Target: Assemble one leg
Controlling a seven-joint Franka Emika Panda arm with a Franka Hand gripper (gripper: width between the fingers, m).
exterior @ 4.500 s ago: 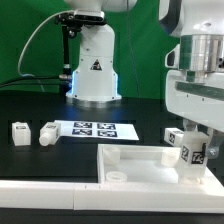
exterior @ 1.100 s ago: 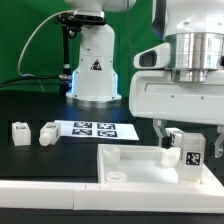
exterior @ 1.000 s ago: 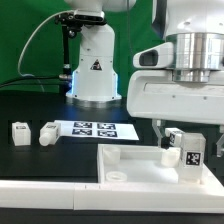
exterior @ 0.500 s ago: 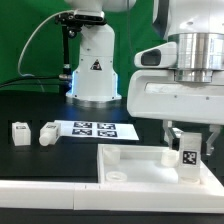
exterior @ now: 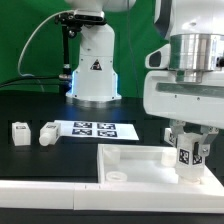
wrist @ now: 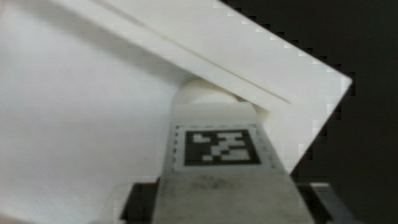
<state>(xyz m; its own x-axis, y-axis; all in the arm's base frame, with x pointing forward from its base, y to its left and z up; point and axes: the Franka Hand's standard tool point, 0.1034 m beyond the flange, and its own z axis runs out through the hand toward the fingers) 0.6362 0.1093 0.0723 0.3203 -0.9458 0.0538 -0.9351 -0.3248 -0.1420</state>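
Observation:
My gripper (exterior: 187, 148) is shut on the leg (exterior: 188, 158), a short white post with a black-and-white tag on its side. It holds the leg upright at the near corner of the large white tray-like piece (exterior: 135, 158), on the exterior view's right. In the wrist view the leg (wrist: 222, 150) fills the space between my two dark fingers (wrist: 146, 200), with its far end set against the tray piece's corner (wrist: 107, 110). How the leg's lower end meets the tray is hidden.
Two more white legs (exterior: 20, 131) (exterior: 48, 132) lie on the black table at the exterior view's left. The marker board (exterior: 95, 129) lies between them and the tray piece. The arm's white base (exterior: 95, 70) stands behind. A round hole (exterior: 117, 177) shows in the tray's front left corner.
The hand has turned about its upright axis with the leg in its grip and shifted slightly to the exterior view's left. The leg stays at the same corner.

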